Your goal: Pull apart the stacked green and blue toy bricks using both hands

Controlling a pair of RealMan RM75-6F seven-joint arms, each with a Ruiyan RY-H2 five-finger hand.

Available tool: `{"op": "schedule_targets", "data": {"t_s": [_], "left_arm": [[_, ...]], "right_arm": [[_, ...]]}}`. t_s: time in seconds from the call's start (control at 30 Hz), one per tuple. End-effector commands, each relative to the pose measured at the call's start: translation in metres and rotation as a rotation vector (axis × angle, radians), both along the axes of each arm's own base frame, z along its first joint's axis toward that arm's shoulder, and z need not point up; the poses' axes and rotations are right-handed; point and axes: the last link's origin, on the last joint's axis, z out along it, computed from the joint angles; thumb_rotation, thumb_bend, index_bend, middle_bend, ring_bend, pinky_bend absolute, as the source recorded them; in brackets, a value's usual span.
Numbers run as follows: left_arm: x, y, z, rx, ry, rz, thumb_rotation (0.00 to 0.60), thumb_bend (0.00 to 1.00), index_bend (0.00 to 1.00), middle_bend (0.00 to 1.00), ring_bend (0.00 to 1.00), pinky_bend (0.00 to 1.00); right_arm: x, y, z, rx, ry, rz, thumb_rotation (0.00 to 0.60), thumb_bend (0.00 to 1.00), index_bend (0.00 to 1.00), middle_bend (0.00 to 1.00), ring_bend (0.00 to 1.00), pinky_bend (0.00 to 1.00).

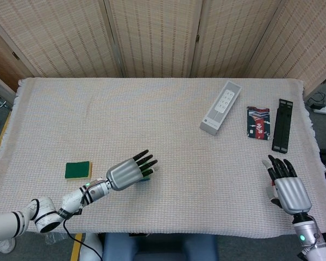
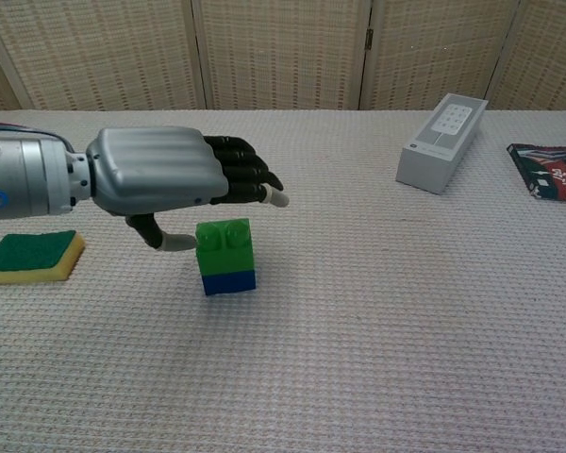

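Woven cloth table (image 1: 168, 109), screen panels behind. Your left hand (image 2: 160, 179) sits low left of centre in the chest view, fingers spread and extended over the top of the green brick (image 2: 224, 245), thumb tip at or just beside its left face; nothing is held. The green brick is seated on the blue brick (image 2: 229, 280), and the stack stands upright. Your right hand (image 1: 287, 185), lower right in the head view, is raised above the table and empty, well apart from the stack.

Risk: closing one-handed on the green brick probably tips or slides the whole stack. The sponge (image 2: 30, 257), left of the hand, could be nudged by the forearm.
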Motion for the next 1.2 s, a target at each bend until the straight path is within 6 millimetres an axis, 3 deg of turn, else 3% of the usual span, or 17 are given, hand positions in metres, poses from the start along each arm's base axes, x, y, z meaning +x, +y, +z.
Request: {"op": "schedule_targets", "data": {"t_s": [0.03,0.7,1.2], "left_arm": [[0.003,0.002,-0.002,-0.016,-0.007,0.021,0.6,0.42,0.03,0.08,0.0,0.0],[0.005,0.01,-0.022,0.018,0.088,-0.062,0.6,0.42,0.04,0.07,0.0,0.0],[-0.011,0.014,-0.008,0.081,0.158,-0.019,0.6,0.42,0.05,0.07,0.0,0.0]], "right_arm": [[0.0,-0.001,-0.002,0.003,0.002,-0.003,0.6,0.51,0.0,0.0,0.0,0.0],[0.0,-0.001,-0.001,0.017,-0.011,-0.006,0.6,0.51,0.0,0.0,0.0,0.0],[0.001,-0.002,-0.002,0.031,-0.018,-0.004,0.6,0.51,0.0,0.0,0.0,0.0]]}}
